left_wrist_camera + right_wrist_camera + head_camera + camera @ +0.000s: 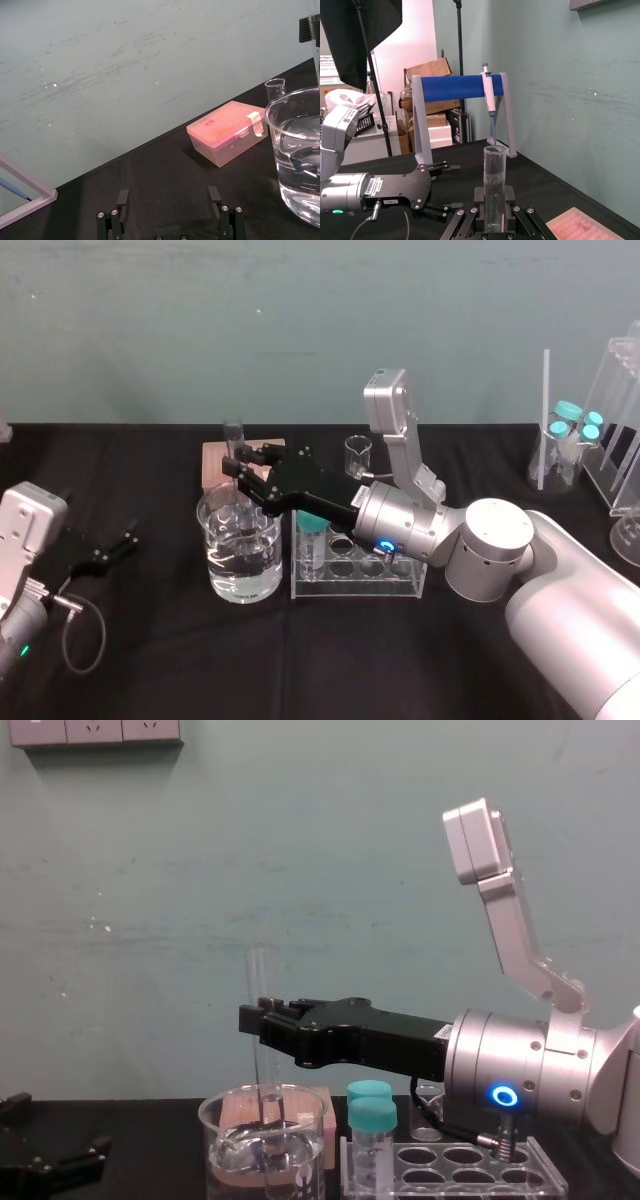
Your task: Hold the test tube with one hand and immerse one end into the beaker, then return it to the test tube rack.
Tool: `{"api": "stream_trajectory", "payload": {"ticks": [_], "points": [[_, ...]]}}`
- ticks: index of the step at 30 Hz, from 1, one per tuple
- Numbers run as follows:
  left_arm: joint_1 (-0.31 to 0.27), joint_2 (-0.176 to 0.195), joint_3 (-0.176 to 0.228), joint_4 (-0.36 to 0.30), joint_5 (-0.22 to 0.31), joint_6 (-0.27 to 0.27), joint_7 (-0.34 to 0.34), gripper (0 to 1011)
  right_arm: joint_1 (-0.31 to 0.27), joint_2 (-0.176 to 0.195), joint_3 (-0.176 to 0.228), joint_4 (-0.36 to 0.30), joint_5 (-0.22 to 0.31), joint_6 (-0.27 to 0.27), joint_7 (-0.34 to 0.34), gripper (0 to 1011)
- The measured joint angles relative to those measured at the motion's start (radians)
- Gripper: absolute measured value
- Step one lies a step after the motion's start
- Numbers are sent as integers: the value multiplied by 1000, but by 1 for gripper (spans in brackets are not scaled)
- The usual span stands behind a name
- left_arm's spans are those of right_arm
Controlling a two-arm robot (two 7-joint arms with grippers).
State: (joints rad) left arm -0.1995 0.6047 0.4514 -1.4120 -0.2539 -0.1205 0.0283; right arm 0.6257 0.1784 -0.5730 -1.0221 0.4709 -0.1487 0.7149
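Observation:
The test tube (234, 432) stands upright in my right gripper (237, 469), which is shut on its middle. Its lower end reaches down inside the beaker (240, 558) of clear liquid, seen from the side in the chest view as the test tube (261, 982) over the beaker (265, 1148). In the right wrist view the test tube (495, 172) stands between the fingers. The test tube rack (360, 580) sits just right of the beaker, under my right forearm. My left gripper (122, 542) rests open on the table at the far left, its fingers (122, 199) spread with nothing between them.
A pink tip box (213, 462) and a tiny clear beaker (358, 452) stand behind the big beaker. A turquoise-capped vial (314, 537) sits in the rack. More capped vials (575, 425) and a clear stand (622, 440) are at the back right.

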Motion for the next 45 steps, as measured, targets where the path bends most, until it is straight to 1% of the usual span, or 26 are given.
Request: {"api": "stream_trajectory", "payload": {"ticks": [25, 45], "points": [[0, 0, 0, 0, 0, 0, 0, 1000, -7, 5, 0, -13, 2, 3, -6, 224], [0, 0, 0, 0, 0, 0, 0, 1000, -5, 4, 0, -10, 2, 3, -7, 224]]}}
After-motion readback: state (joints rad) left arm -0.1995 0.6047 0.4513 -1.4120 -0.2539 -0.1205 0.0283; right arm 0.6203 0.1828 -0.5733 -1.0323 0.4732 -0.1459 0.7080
